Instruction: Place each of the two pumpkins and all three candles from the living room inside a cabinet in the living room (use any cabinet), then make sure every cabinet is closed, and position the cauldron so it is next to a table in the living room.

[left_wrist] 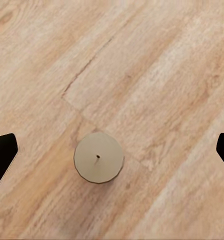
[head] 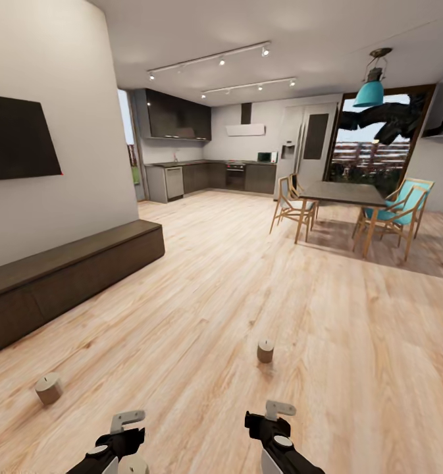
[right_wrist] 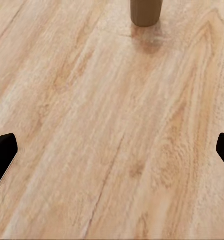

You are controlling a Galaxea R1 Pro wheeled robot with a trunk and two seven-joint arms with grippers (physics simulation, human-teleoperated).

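Three beige candles stand on the wood floor: one (head: 266, 351) ahead of my right gripper (head: 279, 411), one (head: 49, 388) far to the left, and one (left_wrist: 98, 157) directly under my left gripper (head: 128, 421). Both grippers are open, with nothing between their fingers. The right wrist view catches the base of the candle (right_wrist: 145, 12) ahead of it. The long dark-brown cabinet (head: 70, 276) runs along the left wall with its fronts closed. A dark table (head: 343, 193) stands at the far right. The pumpkins and the cauldron are out of view.
A black TV (head: 17, 138) hangs above the cabinet. Wooden chairs (head: 290, 207) with teal cushions (head: 405, 204) ring the table under a teal lamp (head: 369, 92). Grey kitchen units (head: 208, 178) line the back wall. Wood floor (head: 247, 283) stretches between them.
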